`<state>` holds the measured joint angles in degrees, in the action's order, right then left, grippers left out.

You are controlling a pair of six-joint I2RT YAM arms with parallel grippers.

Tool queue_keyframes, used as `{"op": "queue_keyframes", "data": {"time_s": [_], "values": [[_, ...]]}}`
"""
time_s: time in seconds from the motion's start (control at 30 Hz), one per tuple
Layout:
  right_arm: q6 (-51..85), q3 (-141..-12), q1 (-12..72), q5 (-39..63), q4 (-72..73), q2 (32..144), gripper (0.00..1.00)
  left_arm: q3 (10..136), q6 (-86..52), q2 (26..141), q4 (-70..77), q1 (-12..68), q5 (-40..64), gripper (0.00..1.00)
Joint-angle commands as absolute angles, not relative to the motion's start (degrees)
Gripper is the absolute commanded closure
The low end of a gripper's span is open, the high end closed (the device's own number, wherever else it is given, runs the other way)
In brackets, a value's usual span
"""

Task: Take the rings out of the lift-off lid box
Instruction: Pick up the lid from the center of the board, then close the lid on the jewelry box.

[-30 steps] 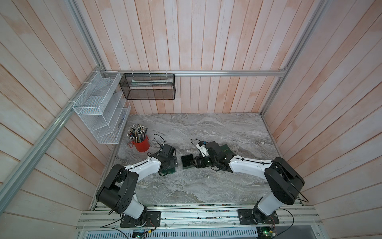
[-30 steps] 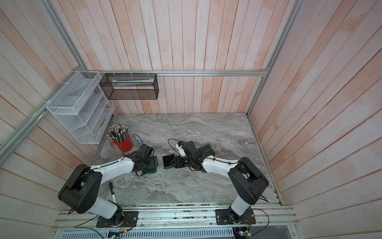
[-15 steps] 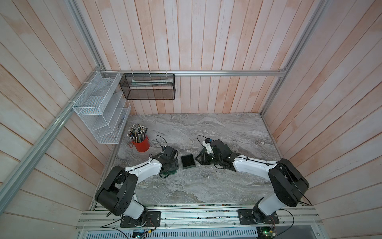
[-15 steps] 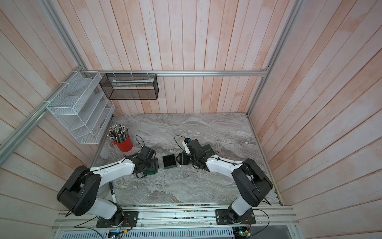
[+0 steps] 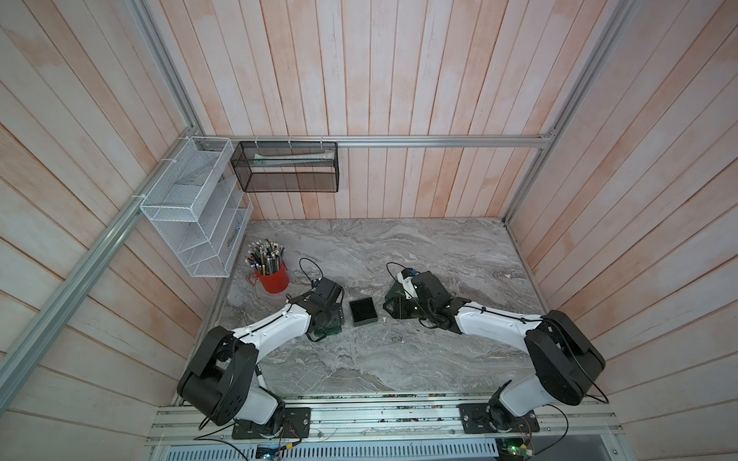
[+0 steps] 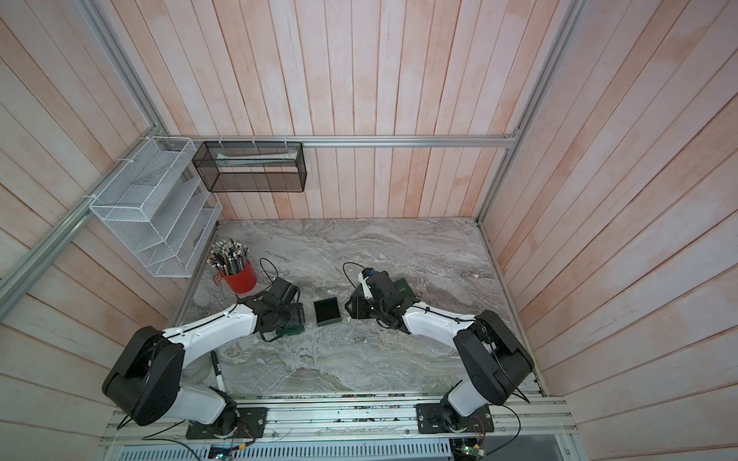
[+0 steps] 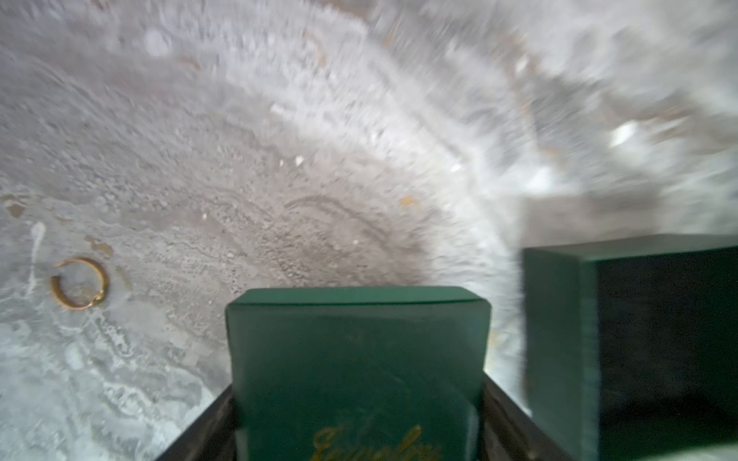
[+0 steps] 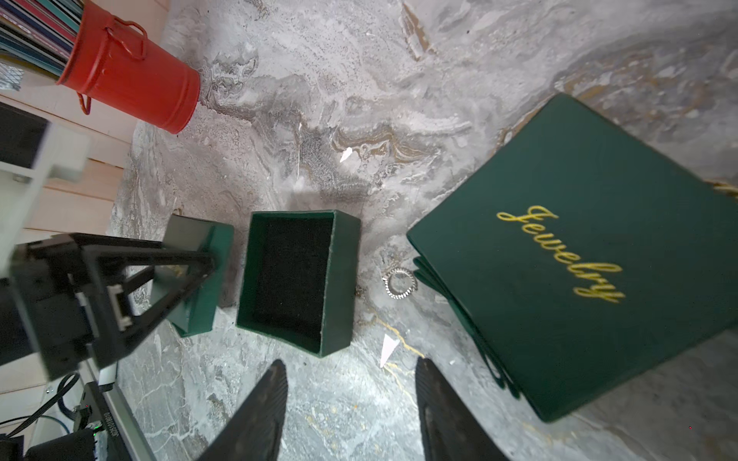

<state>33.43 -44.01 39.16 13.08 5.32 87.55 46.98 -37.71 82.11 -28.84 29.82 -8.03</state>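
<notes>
Right gripper (image 8: 347,399): half open, empty, over table (image 8: 359,99).
Scrap (image 8: 387,349): white, just ahead.
Left gripper (image 7: 357,385): wide, fingers against both sides of lid (image 7: 355,327).
Box (image 8: 343,279): open, black lining bare.
Silver ring (image 8: 399,283): on table between box and bag.
Gold ring (image 7: 78,282): on table, apart from lid.
Bag (image 8: 559,259): green, flat, script "Jewelry".
Cup (image 8: 131,76): red.

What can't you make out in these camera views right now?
The silver ring and the gold ring on the marble table: too small to find in both top views.
The small green lid with gold lettering: its script is cut off by the left wrist picture's edge.
The left gripper: whether it grips that lid is unclear, because its fingers are largely cut off.
Table surface in the left wrist view: motion-blurred.
</notes>
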Motion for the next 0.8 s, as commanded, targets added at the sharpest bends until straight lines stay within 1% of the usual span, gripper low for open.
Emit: {"op": "queue_keyframes", "data": {"time_s": [0.0,0.2,0.47,0.77], "values": [[34.15,-41.89,38.08,11.23,7.53,85.24,0.46,52.21,-39.38,78.85,-30.70,30.28,-4.62,0.17],[32.46,-39.28,35.83,10.35,7.71,82.00,0.46,56.93,-41.69,82.43,-31.96,31.56,-5.14,0.16],[31.64,-34.58,31.53,10.03,8.65,76.72,0.46,64.44,-43.20,92.49,-33.31,35.78,-5.54,0.16],[31.54,-31.47,29.98,10.10,9.75,74.36,0.46,67.34,-46.91,97.62,-32.41,38.39,-4.92,0.15]]}}
